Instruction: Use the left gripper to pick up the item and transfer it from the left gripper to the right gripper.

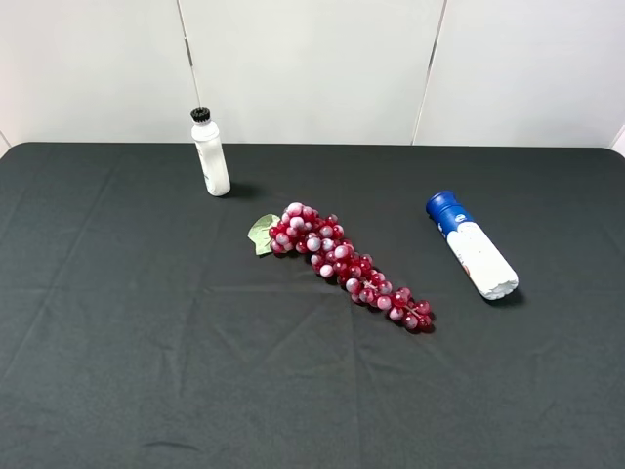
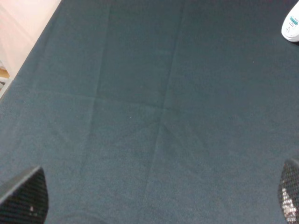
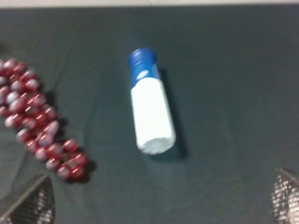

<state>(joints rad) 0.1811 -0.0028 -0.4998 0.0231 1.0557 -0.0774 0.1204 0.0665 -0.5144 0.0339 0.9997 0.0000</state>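
The item, a canister [image 1: 472, 245] with a blue cap and white label body, lies on its side on the right of the dark table, cap pointing to the back left. It also shows in the right wrist view [image 3: 149, 103]. Neither gripper appears in the exterior high view. In the left wrist view the left gripper [image 2: 154, 196] is open over bare cloth, only its two fingertips [image 2: 25, 196] showing. In the right wrist view the right gripper [image 3: 163, 198] is open, fingertips [image 3: 32, 203] wide apart, short of the canister.
A bunch of red grapes [image 1: 347, 265] with a green leaf lies mid-table, also in the right wrist view [image 3: 39, 121]. A slim white bottle [image 1: 210, 153] with a black cap stands at the back left; its base shows in the left wrist view [image 2: 292, 27]. The table's left edge [image 2: 28, 51] is near.
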